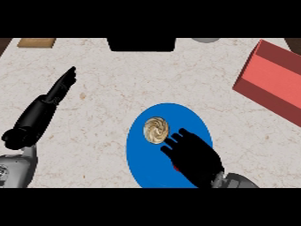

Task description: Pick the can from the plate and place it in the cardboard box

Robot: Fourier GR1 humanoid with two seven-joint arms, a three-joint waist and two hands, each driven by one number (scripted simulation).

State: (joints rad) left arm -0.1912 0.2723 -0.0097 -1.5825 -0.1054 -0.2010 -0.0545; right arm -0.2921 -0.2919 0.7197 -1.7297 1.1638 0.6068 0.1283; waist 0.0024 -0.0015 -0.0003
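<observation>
On a pale marbled counter (114, 88), the robot's right hand (193, 156) reaches over a blue plate (178, 117), its dark fingers (177, 140) spread and slightly bent, closed on nothing. A disc lies flat on the plate, just beyond and a little to the left of those fingertips; its round, cream-coloured top with a swirl pattern faces the camera. Fingertips and disc are very near one another (whether they touch cannot be told from this angle). A small patch of red (174, 167) peeks out beneath the palm: the can, mostly hidden.

The box (280, 84), red-sided here, lies well away from the right hand's fingers, up and to the right, at the counter's right edge, turned at an angle.

The left hand (60, 88) rests at the left of the counter, its fingers straight and held together, pointing away toward the far edge, holding nothing and well apart from plate and can.

Beyond both sets of fingers, along the far edge, sit a small wooden board (36, 42), a black block (141, 44) and part of a grey round object (207, 39).
</observation>
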